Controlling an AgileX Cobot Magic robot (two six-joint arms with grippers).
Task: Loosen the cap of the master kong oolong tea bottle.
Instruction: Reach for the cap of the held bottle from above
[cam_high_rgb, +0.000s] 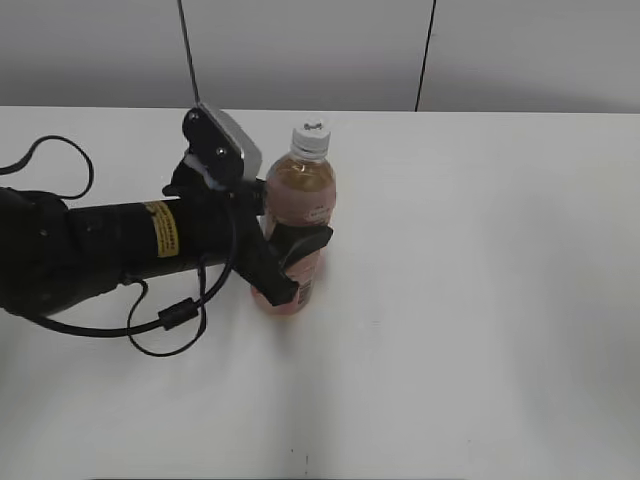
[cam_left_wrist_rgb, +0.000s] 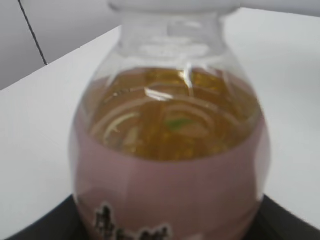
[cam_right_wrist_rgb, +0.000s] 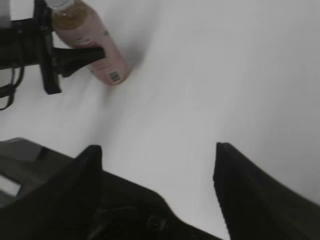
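Note:
The master kong oolong tea bottle (cam_high_rgb: 297, 215) leans to the right in my left gripper, amber tea above a pink label. Its white cap (cam_high_rgb: 310, 139) sits on the neck. My left gripper (cam_high_rgb: 290, 262) is shut around the bottle's middle, one finger in front and one behind. In the left wrist view the bottle (cam_left_wrist_rgb: 170, 165) fills the frame and the cap's lower rim (cam_left_wrist_rgb: 172, 5) shows at the top. My right gripper (cam_right_wrist_rgb: 157, 150) is open and empty over bare table, out of the exterior view. In the right wrist view the bottle (cam_right_wrist_rgb: 97, 47) is far off at the upper left.
The white table (cam_high_rgb: 480, 300) stretches to the right and front of the bottle. The left arm's black cable (cam_high_rgb: 165, 325) loops on the table below the arm. A grey wall (cam_high_rgb: 320, 50) stands behind the table's far edge.

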